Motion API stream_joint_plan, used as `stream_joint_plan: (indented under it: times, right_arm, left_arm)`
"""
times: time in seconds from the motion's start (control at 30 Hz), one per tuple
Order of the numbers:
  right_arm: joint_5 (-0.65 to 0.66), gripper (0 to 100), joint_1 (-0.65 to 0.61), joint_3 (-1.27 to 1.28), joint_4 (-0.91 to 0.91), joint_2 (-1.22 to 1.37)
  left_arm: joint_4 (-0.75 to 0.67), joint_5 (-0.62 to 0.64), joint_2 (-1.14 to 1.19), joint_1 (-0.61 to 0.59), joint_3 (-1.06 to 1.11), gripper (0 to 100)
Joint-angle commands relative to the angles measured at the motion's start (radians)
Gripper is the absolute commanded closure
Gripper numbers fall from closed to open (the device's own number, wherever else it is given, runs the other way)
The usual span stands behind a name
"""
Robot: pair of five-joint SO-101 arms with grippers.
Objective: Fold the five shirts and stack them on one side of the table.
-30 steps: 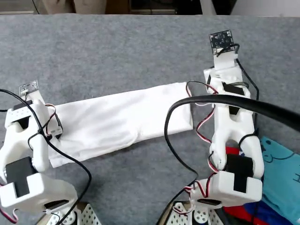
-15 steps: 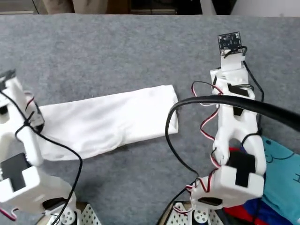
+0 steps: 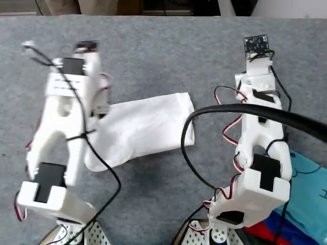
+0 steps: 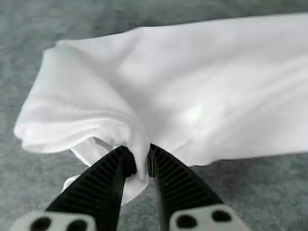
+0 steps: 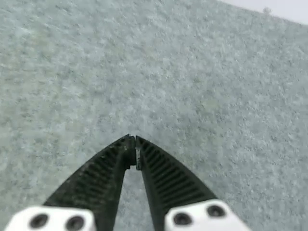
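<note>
Evidently mid-fold, left tool pinches the white shirt (right tool pressed together, empty); next, lay that end across.

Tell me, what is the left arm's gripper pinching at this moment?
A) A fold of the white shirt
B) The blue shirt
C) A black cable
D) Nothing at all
A: in the left wrist view, the left gripper is closed on a bunched fold of the white shirt.
</note>
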Motion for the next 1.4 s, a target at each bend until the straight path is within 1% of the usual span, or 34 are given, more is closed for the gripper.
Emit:
stream_joint_plan:
  times: [0.0,0.1,0.2,0.27,0.43,0.7,0.9,1.03,1.1,1.17,1.23,1.3,1.37]
  right_arm:
    - [-0.011,99.1,0.022,-0.053,-0.003,-0.002]
    - [-0.011,99.1,0.024,-0.053,-0.003,-0.002]
    - [-0.011,99.1,0.025,-0.053,-0.005,-0.002]
    - [-0.011,99.1,0.025,-0.053,-0.005,-0.002]
    - [-0.011,99.1,0.025,-0.053,-0.005,-0.002]
    - [-0.011,99.1,0.025,-0.058,-0.005,-0.002]
    - [-0.011,99.2,0.025,-0.061,0.0,-0.002]
    - [-0.011,99.2,0.025,-0.061,0.0,-0.002]
    - [-0.011,99.2,0.025,-0.061,0.0,-0.002]
    - [-0.011,99.2,0.025,-0.061,0.0,-0.002]
    - [-0.011,99.2,0.025,-0.061,0.002,-0.002]
    - [-0.011,99.2,0.025,-0.059,0.002,-0.002]
    - [-0.011,99.1,0.025,-0.058,0.002,-0.002]
  left_arm:
    - [-0.005,0.017,-0.004,0.16,-0.098,98]
    - [-0.052,0.026,0.027,0.247,-0.15,98]
    - [-0.077,0.08,0.105,0.302,-0.215,98]
    - [-0.078,0.087,0.18,0.328,-0.275,98]
    - [-0.066,0.089,0.381,0.365,-0.486,98]
    - [0.017,0.089,0.636,0.442,-0.847,98]
    - [0.044,0.089,0.782,0.46,-1.036,98]
    - [0.075,0.089,0.812,0.462,-1.111,97]
    - [0.11,0.089,0.814,0.473,-1.134,91]
    - [0.126,0.097,0.816,0.471,-1.126,82]
    - [0.124,0.163,0.811,0.446,-1.114,75]
    - [0.124,0.213,0.805,0.413,-1.14,73]
    - [0.124,0.224,0.792,0.373,-1.165,73]
